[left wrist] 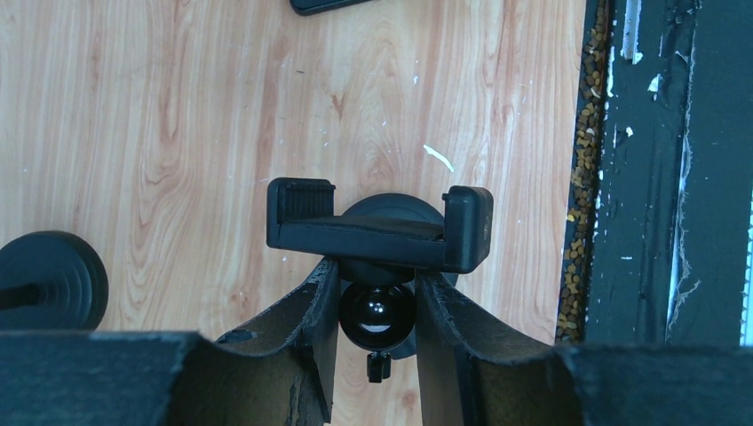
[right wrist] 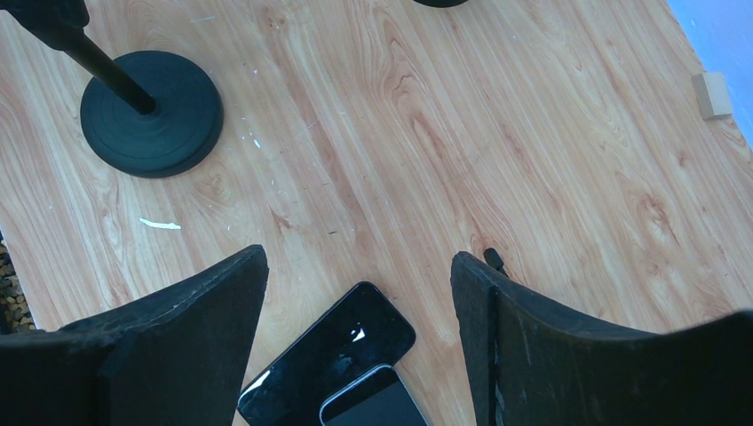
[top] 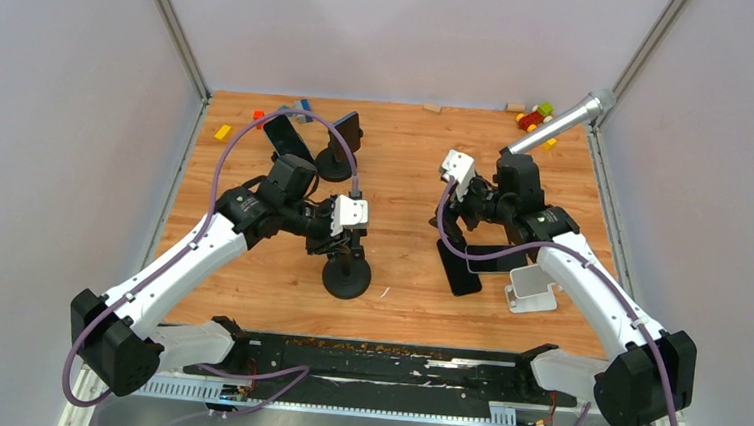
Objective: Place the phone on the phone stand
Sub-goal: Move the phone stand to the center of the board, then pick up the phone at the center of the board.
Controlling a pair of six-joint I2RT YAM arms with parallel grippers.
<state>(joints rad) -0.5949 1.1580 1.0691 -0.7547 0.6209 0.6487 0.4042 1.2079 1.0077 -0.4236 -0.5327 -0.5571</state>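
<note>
Jaws of the left gripper (left wrist: 377,277) are clamped on the stand (left wrist: 377,232) at frame centre, those of the right gripper (right wrist: 355,262) are spread above the phone (right wrist: 324,359), laid flat at bottom centre, not yet grasped or placed.

The near phone stand (top: 346,279) sits left of the phone (top: 464,277).

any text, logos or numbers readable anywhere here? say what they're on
None can be read.
The phones show blank dark screens.
The stand bears no visible mark.
The toy blocks are too small to tell.
</note>
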